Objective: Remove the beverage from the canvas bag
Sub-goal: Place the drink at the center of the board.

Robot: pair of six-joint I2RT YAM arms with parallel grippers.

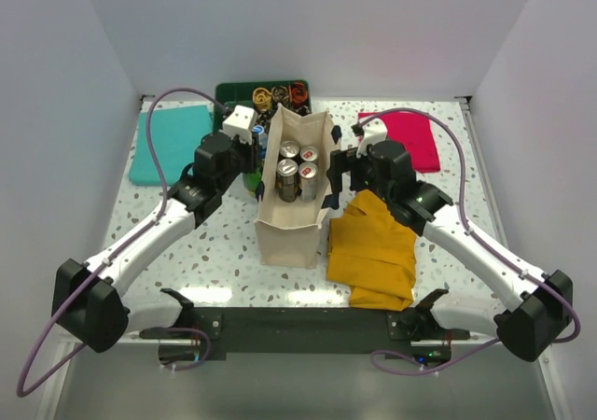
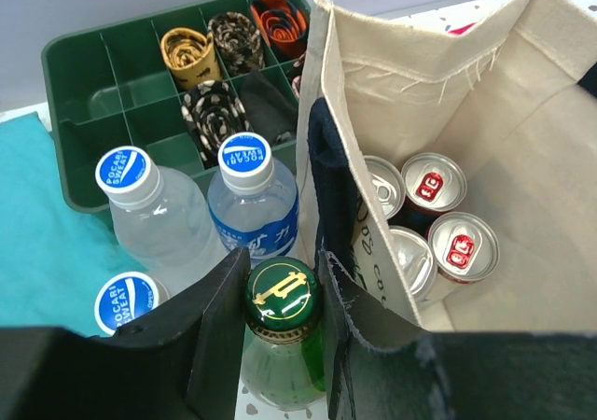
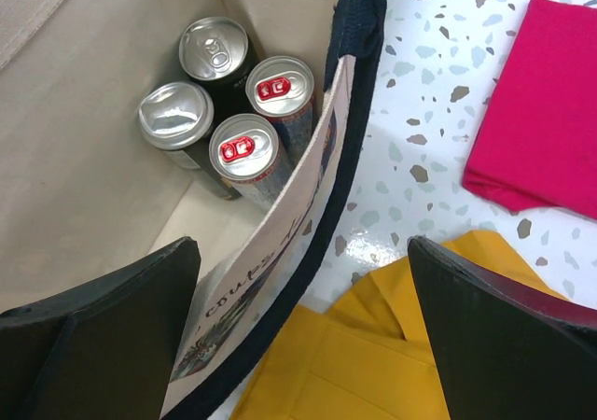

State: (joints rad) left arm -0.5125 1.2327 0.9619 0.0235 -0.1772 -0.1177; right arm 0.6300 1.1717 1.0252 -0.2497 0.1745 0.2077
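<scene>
As right hand (image 3: pixel 300 252) gapes, canvas bag (image 3: pixel 93 140) wall runs between.

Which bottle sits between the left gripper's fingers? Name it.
The green bottle with the green-and-gold cap, clamped in the left gripper. The three clear bottles beside it have blue-and-white caps and stand free.

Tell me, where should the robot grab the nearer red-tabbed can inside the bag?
Probably its top rim, coming from straight above. The red-tabbed can stands upright deep in the canvas bag, whose tall walls block any sideways approach, and three other cans crowd against it, leaving only the top exposed.
</scene>
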